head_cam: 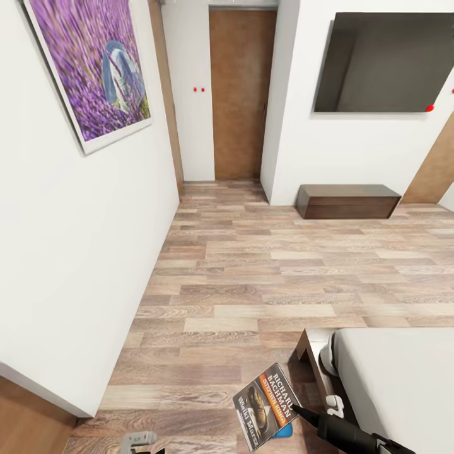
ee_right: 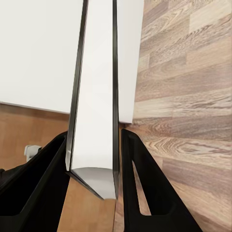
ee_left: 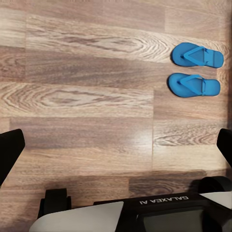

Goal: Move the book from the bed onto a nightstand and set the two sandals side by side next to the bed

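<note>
Clamped edge-on between the right gripper (ee_right: 94, 169)'s narrow black fingers (ee_right: 145, 193), the book (head_cam: 267, 405) looks thick and stiff, while the left gripper (ee_left: 116, 145) gapes wide.

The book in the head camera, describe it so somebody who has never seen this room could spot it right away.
Find the bed at the lower right, then look just off its near corner, above the wood floor. There the right gripper holds the book, a thick dark hardcover with an orange band and white RICHARD BACHMAN lettering.
</note>
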Controlling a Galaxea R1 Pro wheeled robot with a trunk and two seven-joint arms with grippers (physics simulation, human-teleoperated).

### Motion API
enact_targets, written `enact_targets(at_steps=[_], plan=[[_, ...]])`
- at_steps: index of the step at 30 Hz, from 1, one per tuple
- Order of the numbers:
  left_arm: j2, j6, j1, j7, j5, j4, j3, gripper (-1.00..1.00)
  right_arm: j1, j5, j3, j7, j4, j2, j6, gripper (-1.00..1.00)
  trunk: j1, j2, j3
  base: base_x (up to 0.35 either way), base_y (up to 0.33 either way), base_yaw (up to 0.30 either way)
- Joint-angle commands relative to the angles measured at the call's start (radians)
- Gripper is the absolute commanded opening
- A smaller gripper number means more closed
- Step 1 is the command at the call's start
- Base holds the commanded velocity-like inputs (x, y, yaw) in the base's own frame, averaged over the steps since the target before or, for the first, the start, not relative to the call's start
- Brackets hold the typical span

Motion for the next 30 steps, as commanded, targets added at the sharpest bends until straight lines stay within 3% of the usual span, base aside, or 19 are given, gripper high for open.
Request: enact_targets(at_steps=[1, 30], plan=[[0.000, -0.003, -0.001, -0.003, 0.009, 0.001, -0.009, 1.00, -0.001, -0.003, 0.002, 0.002, 0.001, 0.000, -0.001, -1.00, 0.000, -0.001, 0.001, 0.000, 0.000, 0.000], [0.000, -0.003, -0.001, -0.003, 0.009, 0.001, -0.009, 1.00, -0.001, -0.003, 0.002, 0.005, 0.001, 0.000, -0.001, -1.00, 0.000, -0.001, 0.048, 0.000, 0.000, 0.000]])
